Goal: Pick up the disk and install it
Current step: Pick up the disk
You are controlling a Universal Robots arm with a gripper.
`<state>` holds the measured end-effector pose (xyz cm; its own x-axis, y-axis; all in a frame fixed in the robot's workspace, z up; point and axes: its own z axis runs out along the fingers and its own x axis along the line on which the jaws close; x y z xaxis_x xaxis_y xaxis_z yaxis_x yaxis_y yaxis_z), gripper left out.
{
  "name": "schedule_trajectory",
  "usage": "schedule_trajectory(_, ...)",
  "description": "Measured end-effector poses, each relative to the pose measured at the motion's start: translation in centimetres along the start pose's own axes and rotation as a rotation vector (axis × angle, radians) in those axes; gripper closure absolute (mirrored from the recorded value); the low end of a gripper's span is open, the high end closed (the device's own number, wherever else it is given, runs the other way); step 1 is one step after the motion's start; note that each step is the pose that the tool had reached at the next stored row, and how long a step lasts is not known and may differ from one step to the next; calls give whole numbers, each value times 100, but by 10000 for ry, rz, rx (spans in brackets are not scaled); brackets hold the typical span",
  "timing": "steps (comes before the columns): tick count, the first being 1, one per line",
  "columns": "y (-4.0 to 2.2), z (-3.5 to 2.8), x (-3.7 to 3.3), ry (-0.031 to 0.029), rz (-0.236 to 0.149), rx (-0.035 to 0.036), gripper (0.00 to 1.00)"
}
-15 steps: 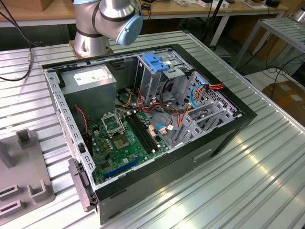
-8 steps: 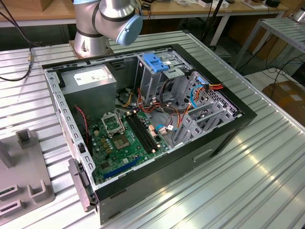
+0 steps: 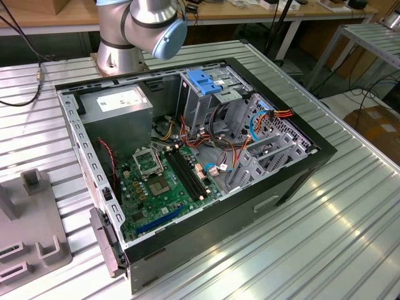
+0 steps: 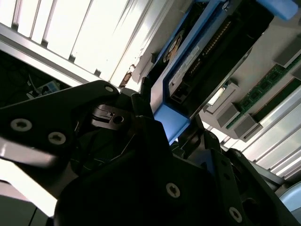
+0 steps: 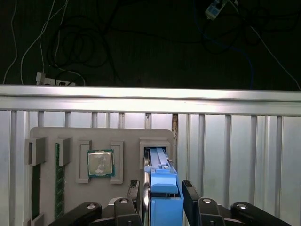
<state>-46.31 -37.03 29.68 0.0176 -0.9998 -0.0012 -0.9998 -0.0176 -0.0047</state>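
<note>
One disk (image 5: 165, 202), blue-railed, stands on end in a slot of the grey holder (image 5: 47, 134), its long axis running up toward my gripper (image 5: 161, 190). Two fingers (image 5: 188, 192) flank it; I can't tell whether they're clamped. Left of it in the holder: one processor chip (image 5: 100, 163), two green memory sticks (image 5: 59, 181).

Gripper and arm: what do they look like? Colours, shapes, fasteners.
The arm is silver-grey metal with rounded joints and a light-blue round end cap. The gripper is matte black, built of angular link plates with silver screw heads, seen in both wrist views.
</note>
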Motion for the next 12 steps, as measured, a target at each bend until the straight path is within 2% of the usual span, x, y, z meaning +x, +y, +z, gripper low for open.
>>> schedule_trajectory(7, 0, 2, 0, 0, 0, 0, 51)
schedule_trajectory(8, 0, 2, 0, 0, 0, 0, 53)
schedule_trajectory(9, 0, 3, 0, 0, 0, 0, 60)
schedule_trajectory(12, 0, 4, 0, 0, 0, 1, 62)
